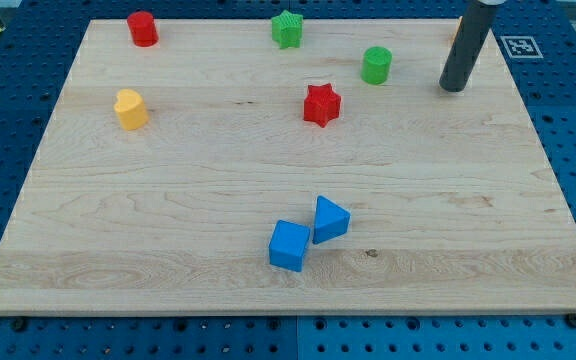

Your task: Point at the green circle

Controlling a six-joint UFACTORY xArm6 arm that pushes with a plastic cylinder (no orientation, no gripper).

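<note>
Bright, even overhead light, sharp focus throughout, pale wooden counter (168,200) without glare, short soft shadows under blocks, slight perspective narrowing toward 12 o'clock

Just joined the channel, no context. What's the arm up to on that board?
One arm with a rod is working a wooden board of small blocks. My tip rests near the view's top right, just right of the green circle with a gap between them, touching no block. The green star, red star, red cylinder and yellow block are spread across the top half. Two blue blocks sit together near the bottom.
</note>
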